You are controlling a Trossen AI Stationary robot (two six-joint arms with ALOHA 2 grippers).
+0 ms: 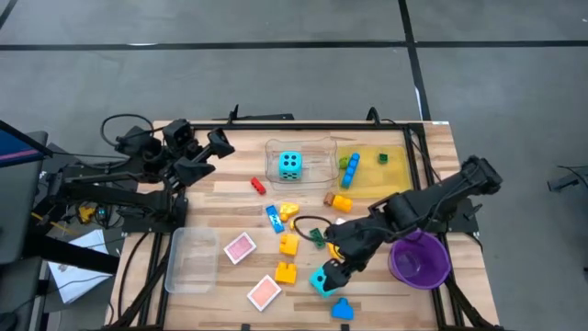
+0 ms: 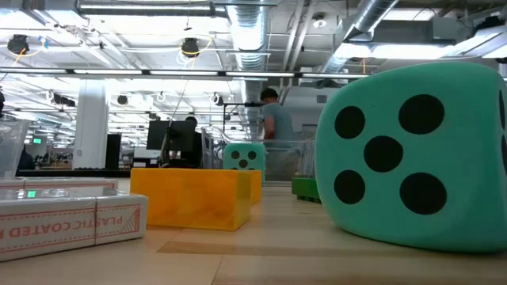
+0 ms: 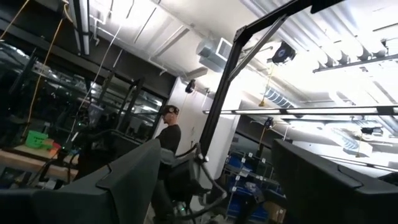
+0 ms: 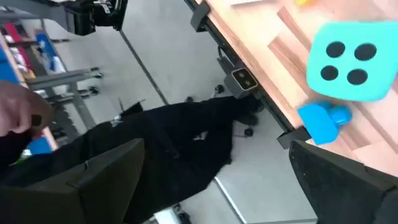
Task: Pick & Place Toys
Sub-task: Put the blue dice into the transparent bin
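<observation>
high view: right gripper raised, fingers spread, beside turquoise die

Place was robotics lab in open industrial hall. Exposed ducts and pipes ran under ceiling, strip lights overhead. Wooden worktop stood on grey floor. Person stood among monitors and equipment racks behind.
</observation>
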